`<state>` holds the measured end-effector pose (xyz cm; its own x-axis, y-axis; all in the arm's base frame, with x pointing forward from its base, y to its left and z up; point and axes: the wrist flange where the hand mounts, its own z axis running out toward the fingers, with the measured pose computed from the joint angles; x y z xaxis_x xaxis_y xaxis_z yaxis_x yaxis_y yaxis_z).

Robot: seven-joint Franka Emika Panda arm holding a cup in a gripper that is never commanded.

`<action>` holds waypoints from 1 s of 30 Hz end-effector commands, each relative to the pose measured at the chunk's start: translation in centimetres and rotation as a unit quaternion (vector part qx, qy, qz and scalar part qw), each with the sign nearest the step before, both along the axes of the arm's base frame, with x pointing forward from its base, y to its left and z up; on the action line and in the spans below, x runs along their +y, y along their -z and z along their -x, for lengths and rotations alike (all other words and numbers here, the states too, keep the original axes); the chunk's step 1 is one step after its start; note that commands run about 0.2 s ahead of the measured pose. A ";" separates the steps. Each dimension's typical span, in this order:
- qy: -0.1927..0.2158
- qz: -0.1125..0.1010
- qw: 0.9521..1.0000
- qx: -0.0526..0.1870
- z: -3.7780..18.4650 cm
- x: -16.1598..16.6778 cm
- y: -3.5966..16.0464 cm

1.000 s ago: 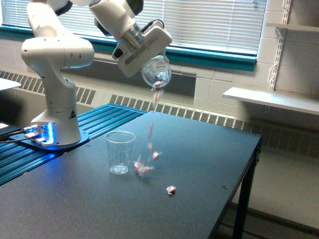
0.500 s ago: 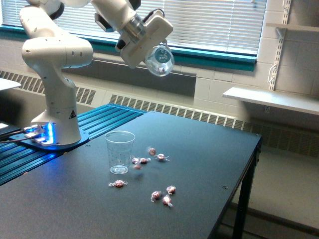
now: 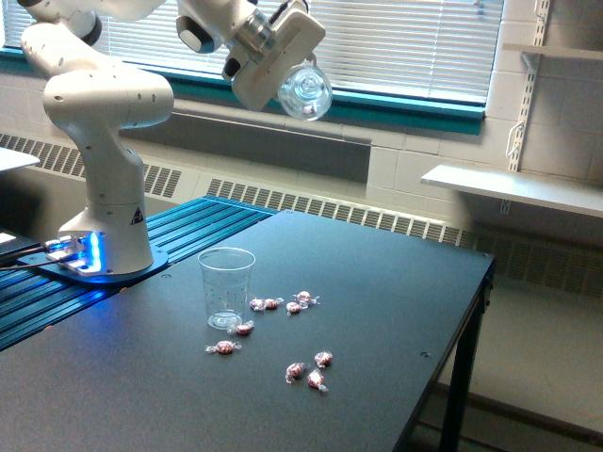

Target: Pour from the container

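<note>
Exterior view shows my arm (image 3: 104,94) rising from its blue-lit base (image 3: 89,256) at the view's left and reaching up in front of the window blinds (image 3: 405,42). My claw (image 3: 283,71) is high above the table (image 3: 377,311), and it grips the container (image 3: 304,91), a clear round vessel. My fingers are hidden behind the white claw body and the plastic, so I cannot say how wide they stand, only that they hold the container by its side. The container is tipped over so that its round bottom or mouth faces the camera; I think it is the bottom, but the glare on the plastic makes that unsure. It still holds a candy.

Below, on the dark table, a clear speckled cup (image 3: 226,287) stands upright, well apart from the container and lower toward the view's left. Wrapped candies (image 3: 273,303) lie scattered on the table, none in the cup as far as I can tell. A few lie in a loose row just beside the cup on its right, one (image 3: 243,329) rests at the cup's foot, one (image 3: 223,348) lies a little nearer the camera, and three (image 3: 309,370) sit close together further toward the table's front. A white shelf (image 3: 509,188) juts from the block wall at the view's right.
</note>
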<state>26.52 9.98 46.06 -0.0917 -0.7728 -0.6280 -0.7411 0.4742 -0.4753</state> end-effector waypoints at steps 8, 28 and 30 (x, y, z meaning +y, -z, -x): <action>0.050 0.026 0.998 -0.002 3.6 -7.7 -3.9; 0.037 0.115 0.993 0.014 11.5 -14.6 -5.1; 0.031 0.113 0.992 0.037 10.5 -14.0 -4.2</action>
<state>15.27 -3.91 53.07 -0.1778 -0.8740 -0.4522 -0.6975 0.4361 -0.5686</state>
